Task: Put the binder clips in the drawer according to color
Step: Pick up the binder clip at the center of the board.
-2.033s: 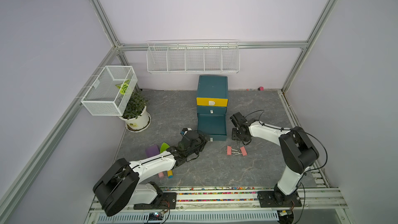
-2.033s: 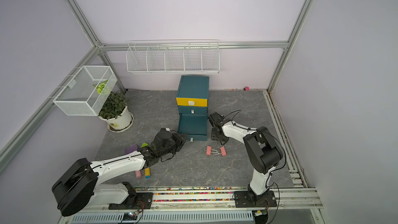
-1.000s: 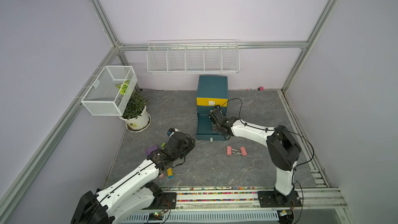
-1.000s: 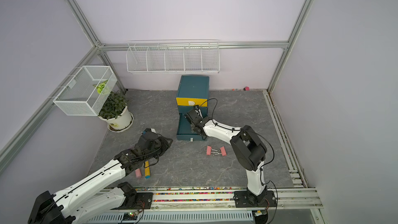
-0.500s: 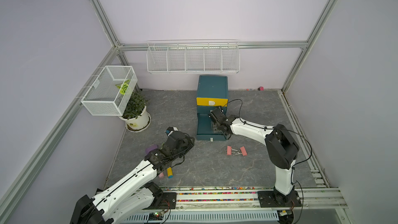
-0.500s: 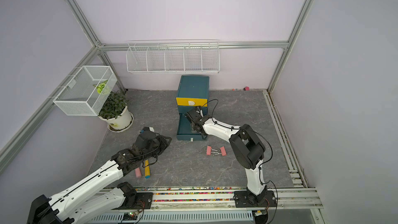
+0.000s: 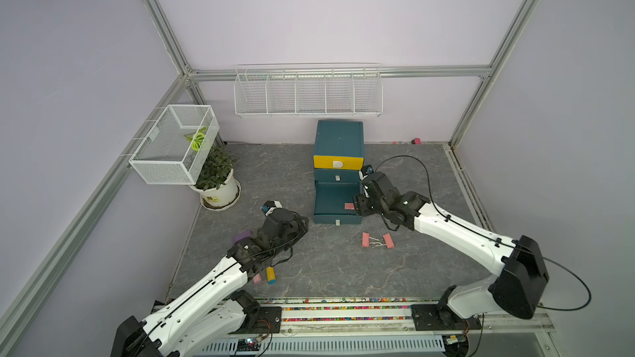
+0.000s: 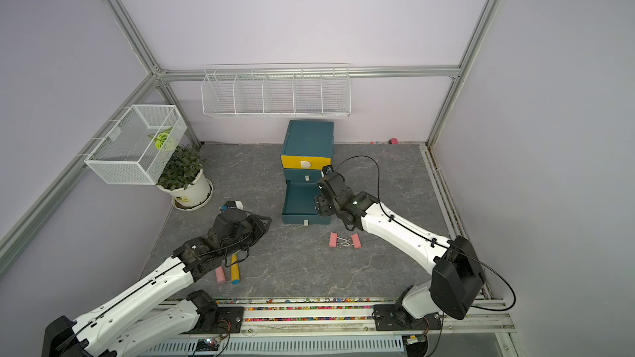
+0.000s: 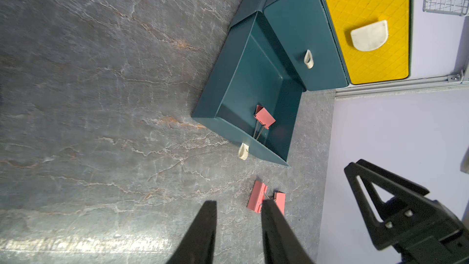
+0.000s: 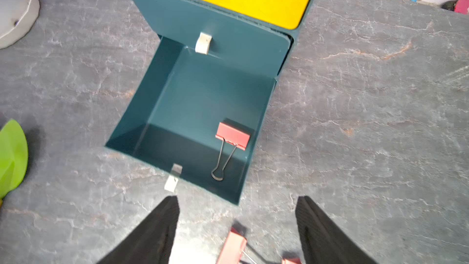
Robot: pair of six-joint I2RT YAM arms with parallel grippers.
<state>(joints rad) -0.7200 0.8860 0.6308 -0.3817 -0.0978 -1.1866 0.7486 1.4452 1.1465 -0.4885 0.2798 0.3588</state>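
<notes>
Right wrist view showed your right gripper (image 10: pixel 237 199) spread wide, empty, by the open bottom drawer (image 10: pixel 203 92), one pink binder clip (image 10: pixel 233 134) in its near right corner; your left gripper (image 9: pixel 239 203) stood parted, empty.

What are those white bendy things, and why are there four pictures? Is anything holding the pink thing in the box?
They are two robot arms, each ending in a two-fingered pincher called a gripper. Two pictures look down from above; two come from small cameras on the arms' wrists, so the black fingers look huge. On the grey floor stand a cabinet of drawers and a potted plant, and two pink clips lie loose. A third pink clip lies inside the open bottom drawer, with no gripper touching it. The left gripper and the right gripper are both open and empty.
</notes>
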